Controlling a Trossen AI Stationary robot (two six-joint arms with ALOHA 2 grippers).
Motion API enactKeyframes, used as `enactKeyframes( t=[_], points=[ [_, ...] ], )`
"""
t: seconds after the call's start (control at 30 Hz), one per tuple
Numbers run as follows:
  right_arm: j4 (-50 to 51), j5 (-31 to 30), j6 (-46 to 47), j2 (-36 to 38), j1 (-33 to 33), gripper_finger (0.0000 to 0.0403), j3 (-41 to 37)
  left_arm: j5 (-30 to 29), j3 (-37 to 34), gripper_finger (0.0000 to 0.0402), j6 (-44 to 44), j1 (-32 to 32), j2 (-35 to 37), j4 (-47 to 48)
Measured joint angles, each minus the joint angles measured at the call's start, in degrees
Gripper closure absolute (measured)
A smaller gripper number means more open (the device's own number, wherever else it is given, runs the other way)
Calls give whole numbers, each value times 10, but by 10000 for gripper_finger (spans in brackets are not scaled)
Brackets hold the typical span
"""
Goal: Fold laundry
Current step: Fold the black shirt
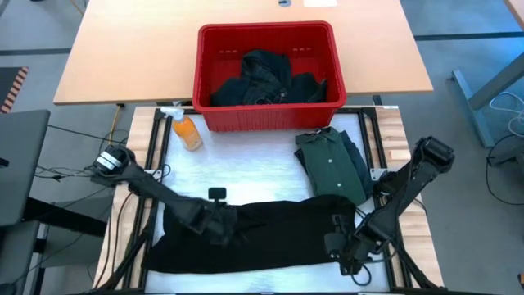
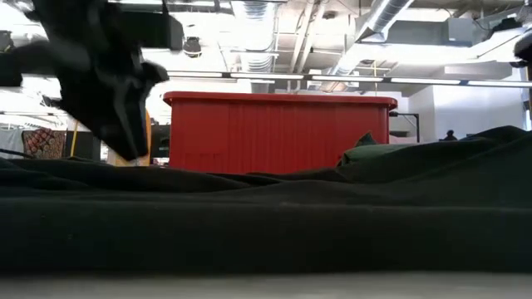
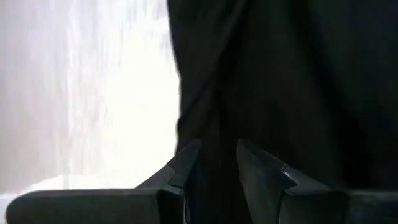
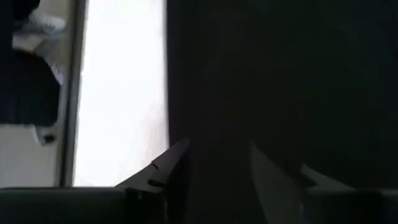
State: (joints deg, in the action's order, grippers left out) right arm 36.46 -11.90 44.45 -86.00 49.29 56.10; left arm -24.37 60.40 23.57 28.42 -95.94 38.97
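High view shows me the black garment (image 1: pixel 262 233) spread flat in front of the red basket (image 1: pixel 266 74). My left gripper (image 3: pixel 211 163) and right gripper (image 4: pixel 214 163) sit parted on its cloth. Next, I'd pinch and fold it.

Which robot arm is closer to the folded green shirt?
The right one. Its claw sits at the right end of the black cloth, just below the green shirt. The left claw is farther away.
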Motion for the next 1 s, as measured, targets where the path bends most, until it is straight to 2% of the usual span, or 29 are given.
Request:
enactKeyframes(
  t=[0.23, 0.4, 0.5, 0.63, 0.73, 0.87, 1.0],
  points=[
    [-68, -5, 13, 1, -8, 240, -47, 12, -9, 303, -68, -41, 0, -2],
    [-149, -7, 31, -21, 18, 251, -83, 46, -10, 303, -88, -74, -1, -3],
    [-143, -1, 77, -45, 34, 258, -107, 53, -14, 306, -89, -99, -7, -2],
    [-160, 1, 155, -62, 56, 267, -119, 113, -49, 327, -97, -134, -16, -48],
    [-176, 14, 198, -62, 81, 272, -115, 128, -75, 355, -94, -149, -27, -74],
    [-181, 55, 249, -51, 102, 275, -101, 79, -94, 395, -93, -154, -36, -105],
    [-185, 56, 254, -37, 105, 275, -87, 17, -76, 398, -117, -156, -41, -104]
  ],
)
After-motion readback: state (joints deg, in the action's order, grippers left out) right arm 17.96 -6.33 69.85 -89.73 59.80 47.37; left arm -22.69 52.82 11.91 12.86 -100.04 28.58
